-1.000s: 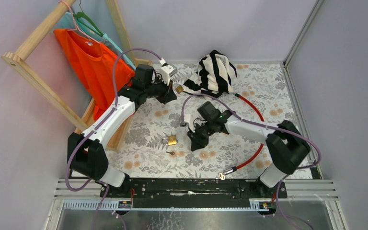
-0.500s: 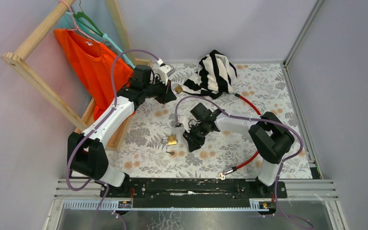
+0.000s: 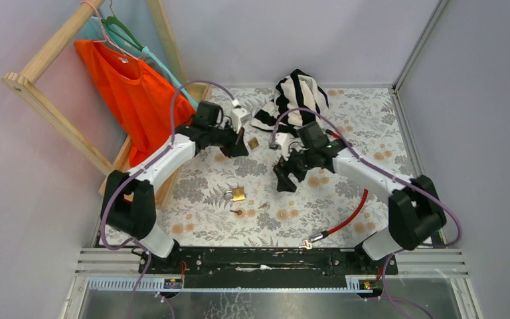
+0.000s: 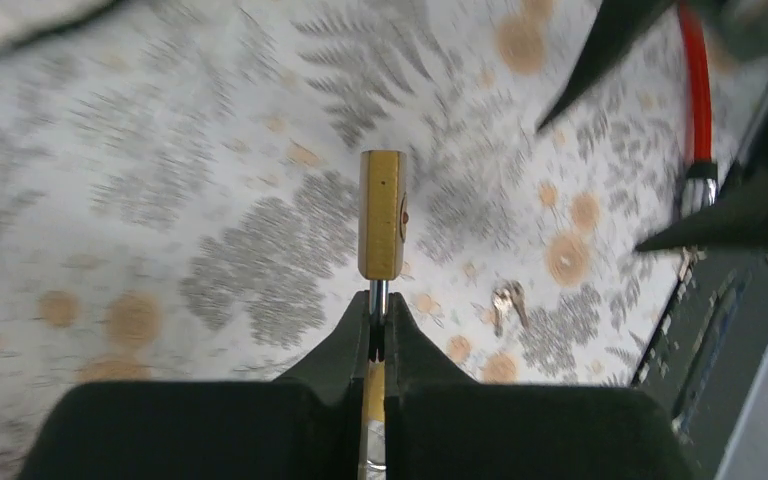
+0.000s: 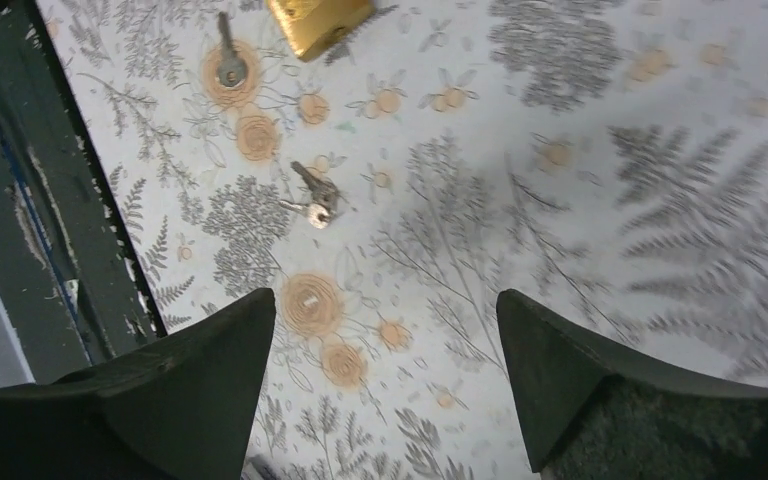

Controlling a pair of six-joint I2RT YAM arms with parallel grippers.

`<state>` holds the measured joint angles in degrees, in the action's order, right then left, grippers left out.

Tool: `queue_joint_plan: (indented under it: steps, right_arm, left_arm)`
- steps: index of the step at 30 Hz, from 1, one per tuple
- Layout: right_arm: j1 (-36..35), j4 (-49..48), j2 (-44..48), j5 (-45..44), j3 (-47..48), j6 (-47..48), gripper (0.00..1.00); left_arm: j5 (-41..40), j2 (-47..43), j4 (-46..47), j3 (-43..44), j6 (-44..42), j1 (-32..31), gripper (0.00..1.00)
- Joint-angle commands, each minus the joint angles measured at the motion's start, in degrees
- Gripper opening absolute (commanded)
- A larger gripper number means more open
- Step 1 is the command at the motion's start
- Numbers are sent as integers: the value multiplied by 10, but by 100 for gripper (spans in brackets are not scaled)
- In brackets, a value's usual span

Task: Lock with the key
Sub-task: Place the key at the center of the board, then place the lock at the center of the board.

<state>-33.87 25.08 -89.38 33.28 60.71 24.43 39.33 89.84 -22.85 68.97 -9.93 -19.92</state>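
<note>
The left gripper is pinched tight, its two black fingers pressed together on the steel shackle of a small brass padlock. The padlock is held clear of the table, body pointing away from the fingers, narrow side to the wrist camera. The right gripper hangs above the table with its jaws spread wide and nothing between them. On the cloth below it lies a small bunch of keys, free of both fingertips. Further toward the near edge a single key lies on an orange flower of the print, and just beside it a second padlock rests on the floral tablecloth. A red cable curves along the right side of the table. A black-and-white striped cloth is heaped at the far edge. At far left an orange garment hangs on a wooden rack.
</note>
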Motion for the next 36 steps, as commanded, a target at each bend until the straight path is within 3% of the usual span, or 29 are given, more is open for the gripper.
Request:
queue_joint_plan:
  steps: [1, 8, 15, 20, 29, 36]
  right_arm:
    - [45, 31, 77, -33, -19, 17, 88]
    - [101, 7, 171, -98, -60, -15, 92]
    - [188, -4, 182, -97, -75, -35, 93]
    - [201, -12, 186, -94, -83, -33, 94]
    - [204, -15, 187, -91, -87, -29, 94]
    - [204, -15, 187, -96, -90, -23, 94]
  left_arm:
    - [26, 30, -63, -31, -91, -57, 3]
    - [21, 116, -105, -16, -106, -135, 8]
    - [46, 200, -142, 42, -90, -139, 11]
    - [51, 232, -164, 59, -87, -138, 18]
    - [3, 239, -180, 68, -101, -136, 42]
    - [-52, 203, -172, 64, -111, -130, 54]
